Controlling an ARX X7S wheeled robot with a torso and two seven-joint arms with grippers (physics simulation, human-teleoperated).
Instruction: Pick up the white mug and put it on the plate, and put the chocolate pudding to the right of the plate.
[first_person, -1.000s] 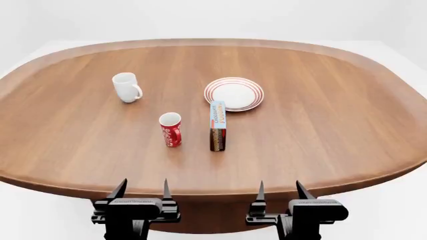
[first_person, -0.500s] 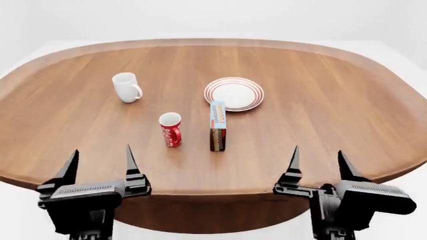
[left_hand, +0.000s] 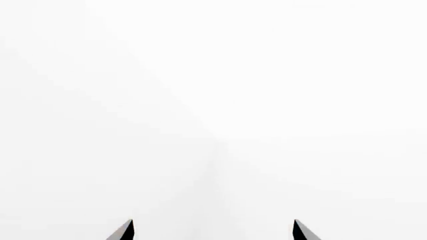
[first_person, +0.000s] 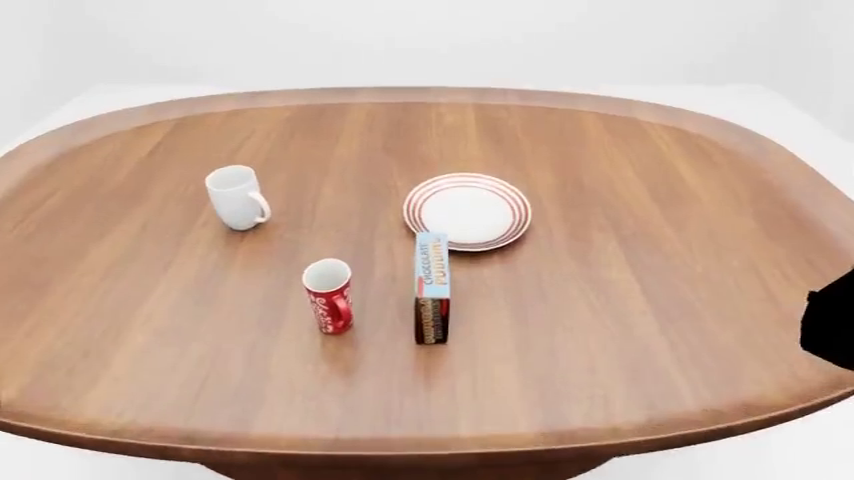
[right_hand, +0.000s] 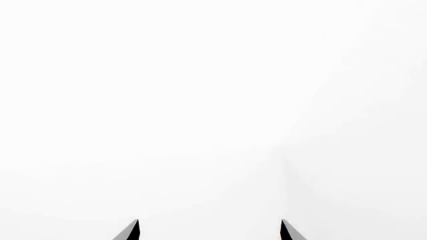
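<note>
Both arms have swung out of the head view, leaving only a dark sliver at its right edge. On the oval wooden bench (first_person: 641, 300) the red-ringed plate (first_person: 467, 211) sits near centre. At its 6 o'clock, just beside it, the brown-and-blue chocolate pudding (first_person: 430, 288) carton stands on edge. At 9 o'clock, well apart, stands the glossy white mug (first_person: 236, 197). A red cup (first_person: 327, 295) stands beside the carton. Wrist views show the left gripper (left_hand: 212, 231) and right gripper (right_hand: 208, 231) spread open, facing blank white, holding nothing.

The oval wooden surface (first_person: 641, 290) is carrying the white mug (first_person: 235, 197) at the left, the plate (first_person: 467, 211) near the middle, the chocolate pudding (first_person: 431, 288) standing on edge just in front of the plate, and a red cup (first_person: 328, 295) beside the carton.
</note>
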